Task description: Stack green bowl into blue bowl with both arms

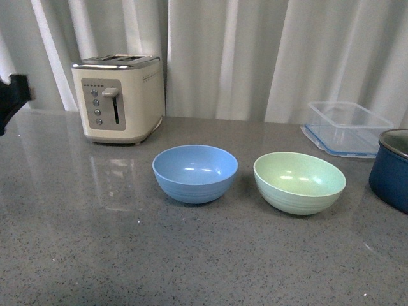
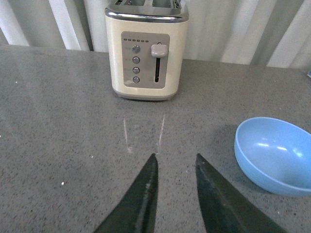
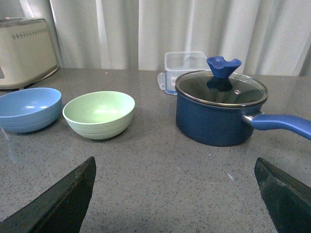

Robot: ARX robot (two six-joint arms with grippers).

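Observation:
The green bowl [image 1: 299,182] sits upright on the grey countertop, right of the blue bowl [image 1: 195,173], a small gap between them. Both are empty. In the front view only a black part of my left arm [image 1: 11,99] shows at the far left edge; the right arm is out of that view. My left gripper [image 2: 176,162] is partly open and empty above the counter, the blue bowl [image 2: 274,154] off to one side of it. My right gripper [image 3: 175,165] is open and empty, with the green bowl [image 3: 99,114] and the blue bowl [image 3: 28,109] ahead of it.
A cream toaster [image 1: 118,97] stands at the back left. A clear plastic container [image 1: 346,127] sits at the back right. A dark navy pot [image 1: 392,169] with a glass lid [image 3: 221,88] and a blue handle [image 3: 282,124] stands right of the green bowl. White curtains hang behind.

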